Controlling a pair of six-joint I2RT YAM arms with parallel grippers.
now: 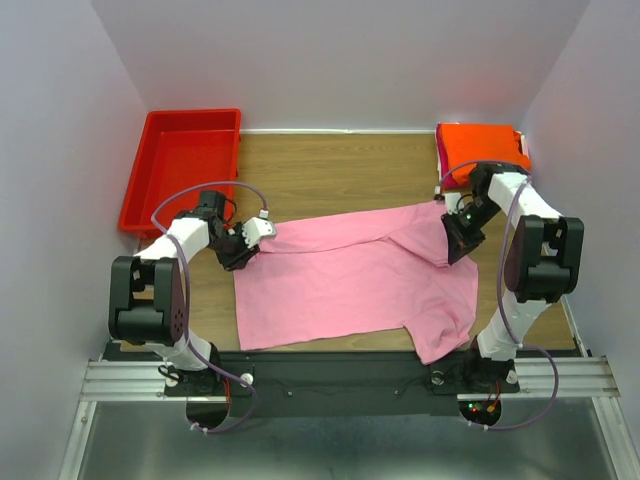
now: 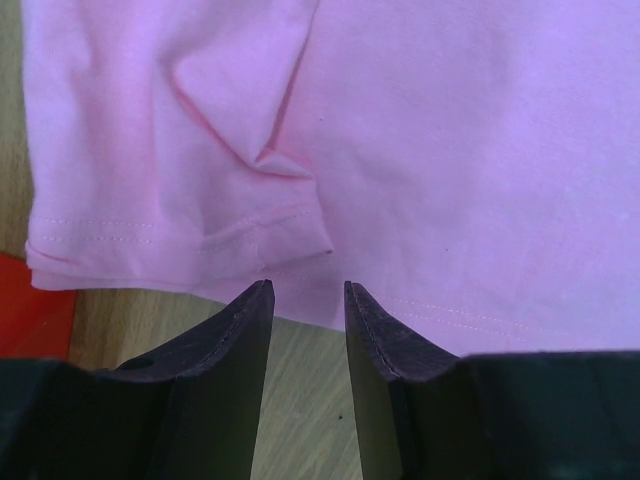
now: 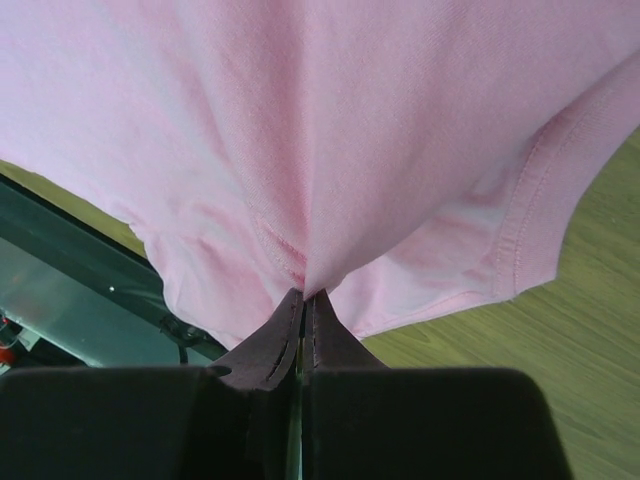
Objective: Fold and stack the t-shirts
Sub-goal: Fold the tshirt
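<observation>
The pink shirt (image 1: 350, 280) lay mid-table. The right gripper (image 3: 303, 297) pinched its cloth; the left gripper (image 2: 306, 290) gaped empty at the hem. Lifting 1-sided could bunch it.

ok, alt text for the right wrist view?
The right claw, shut, pinches a bunched fold of the light pink t-shirt, which fills most of the picture and drapes away from the fingertips. A hemmed sleeve edge shows at right over the wooden table; a dark frame rail crosses the lower left.
</observation>
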